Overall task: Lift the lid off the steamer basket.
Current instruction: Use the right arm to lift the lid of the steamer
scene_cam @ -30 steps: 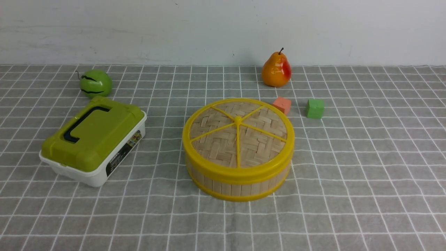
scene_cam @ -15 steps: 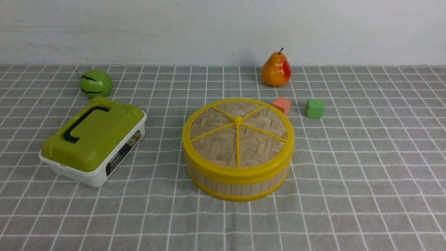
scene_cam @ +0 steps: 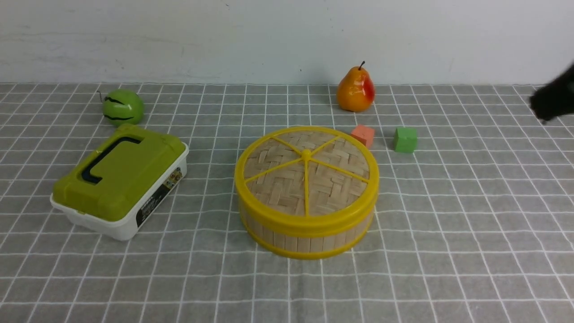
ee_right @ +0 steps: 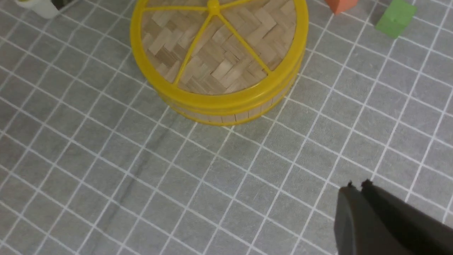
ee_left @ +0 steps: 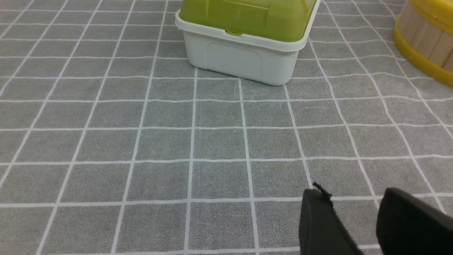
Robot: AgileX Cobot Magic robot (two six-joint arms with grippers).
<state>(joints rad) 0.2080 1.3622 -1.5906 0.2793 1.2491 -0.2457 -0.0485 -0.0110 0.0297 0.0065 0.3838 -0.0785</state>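
The lid [scene_cam: 306,172], a woven bamboo disc with a yellow rim, spokes and centre knob, sits closed on the steamer basket [scene_cam: 309,235] in the middle of the table. Both show in the right wrist view, the lid [ee_right: 216,53] on the basket [ee_right: 226,115]. My right gripper [ee_right: 357,186] is shut and empty, above the cloth and well apart from the basket. A dark blurred part of the right arm [scene_cam: 554,101] shows at the front view's right edge. My left gripper [ee_left: 354,198] is open and empty, low over the cloth; the basket's wall [ee_left: 424,39] is far off at the frame edge.
A white box with an olive-green lid [scene_cam: 119,179] stands left of the basket, also in the left wrist view [ee_left: 244,35]. A green watermelon [scene_cam: 123,106] is at the back left and a pear [scene_cam: 355,91] at the back. An orange cube [scene_cam: 363,135] and a green cube [scene_cam: 405,139] lie behind-right of the basket.
A dark part of the right arm has come into the front view at the right edge. The lid, basket and other objects have not moved.
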